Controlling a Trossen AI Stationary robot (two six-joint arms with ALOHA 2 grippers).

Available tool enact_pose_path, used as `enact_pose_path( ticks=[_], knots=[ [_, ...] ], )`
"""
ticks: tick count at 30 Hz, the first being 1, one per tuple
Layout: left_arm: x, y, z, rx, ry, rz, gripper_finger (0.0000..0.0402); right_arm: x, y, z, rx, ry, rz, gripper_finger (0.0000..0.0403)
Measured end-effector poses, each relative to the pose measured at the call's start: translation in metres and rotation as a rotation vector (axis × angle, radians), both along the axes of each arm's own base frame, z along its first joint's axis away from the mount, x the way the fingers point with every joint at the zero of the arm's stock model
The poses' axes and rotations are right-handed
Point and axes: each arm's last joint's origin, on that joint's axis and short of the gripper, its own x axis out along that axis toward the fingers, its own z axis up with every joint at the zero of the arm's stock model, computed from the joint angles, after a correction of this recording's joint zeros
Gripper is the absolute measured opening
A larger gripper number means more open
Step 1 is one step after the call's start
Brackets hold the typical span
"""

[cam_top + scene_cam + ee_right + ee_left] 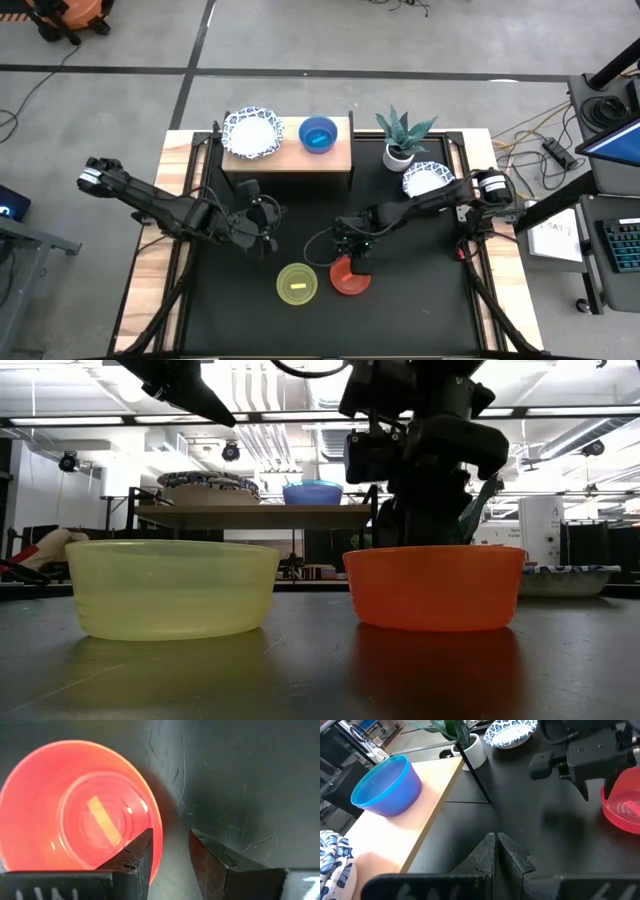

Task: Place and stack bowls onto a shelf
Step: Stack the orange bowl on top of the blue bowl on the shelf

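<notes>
A red bowl and a yellow bowl stand side by side on the black table near its front. The light-wood shelf at the far side carries a white blue-patterned bowl and a blue bowl. Another patterned bowl sits on the table at the right. My right gripper is open, right above the red bowl's rim. My left gripper is shut and empty, in front of the shelf. My right gripper comes down from above astride the red bowl's rim on the far side, toward the shelf. One finger is inside the bowl and one outside. A gap shows beside the rim, so I cannot tell whether either finger touches. The bowl stands upright on the table.
A white plant pot with a spiky plant stands just right of the shelf. The shelf board has bare room on its right end. The right arm crosses over the table's right half.
</notes>
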Motion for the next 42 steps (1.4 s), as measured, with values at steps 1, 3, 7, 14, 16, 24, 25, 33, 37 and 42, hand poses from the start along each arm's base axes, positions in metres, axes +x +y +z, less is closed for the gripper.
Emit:
enact_pose_path(
  ticks=[1,3,7,14,16,24,25,33,37,42],
  knots=[
    [0.000,0.000,0.000,0.000,0.001,0.000,0.0000,0.000,0.000,-0.002,0.000,0.005,-0.001,0.0113],
    [0.000,0.000,0.000,0.000,0.000,0.000,0.0000,0.001,0.000,-0.005,0.000,0.014,-0.004,0.0112],
    [0.000,0.000,0.000,0.000,0.000,0.000,0.0000,0.000,0.000,-0.007,0.001,0.023,-0.010,0.0111],
    [0.000,0.000,0.000,0.000,-0.001,0.000,0.0000,-0.001,0.000,-0.003,0.013,0.020,-0.037,0.0068],
    [0.000,0.000,0.000,0.000,-0.001,0.000,0.0000,-0.001,0.000,-0.003,0.013,0.018,-0.037,0.0035],
    [0.000,0.000,0.000,-0.001,-0.004,0.001,0.0000,-0.002,-0.005,0.024,0.066,0.004,-0.020,0.0009],
    [0.000,0.000,0.000,-0.001,-0.004,0.001,0.0000,-0.001,-0.009,0.034,0.069,-0.010,-0.028,0.0009],
    [0.000,0.000,0.001,0.006,-0.002,-0.004,0.0000,0.001,-0.066,0.138,0.068,-0.170,-0.184,0.0009],
    [0.000,0.000,0.001,0.008,0.000,-0.005,0.0000,-0.002,-0.114,0.181,0.078,-0.262,-0.379,0.0008],
    [0.000,0.000,0.001,0.011,0.003,-0.006,0.0000,-0.010,-0.177,0.216,0.077,-0.381,-0.589,0.0008]
  ],
)
